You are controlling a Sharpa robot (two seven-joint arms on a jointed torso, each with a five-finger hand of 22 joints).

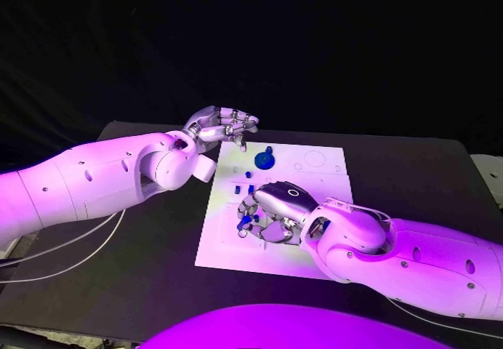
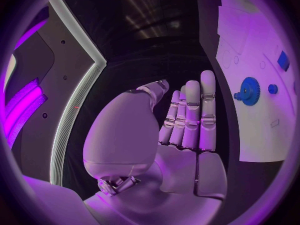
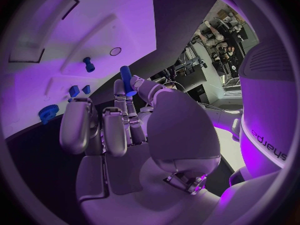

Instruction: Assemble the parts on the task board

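The white task board (image 1: 315, 178) lies mid-table. My right hand (image 1: 275, 211) hovers low over its middle and pinches a blue peg (image 3: 127, 81) between thumb and fingertips, held above the board (image 3: 106, 20). A blue gear (image 1: 265, 158) sits near the board's far edge, with small blue pieces (image 1: 248, 174) nearer to me. Another short blue peg (image 3: 89, 64) stands in the board, and two small blue blocks (image 3: 74, 90) lie beside it. My left hand (image 1: 220, 123) is raised beyond the board's far left corner, holding nothing. Its fingers (image 2: 190, 115) stretch out, and the gear (image 2: 250, 90) lies off to their side.
Pale cables (image 1: 73, 247) trail over the black table on the left, under my left arm. A white object (image 1: 488, 171) sits at the table's far right edge. Round outlines (image 1: 317, 158) mark the board's far right part.
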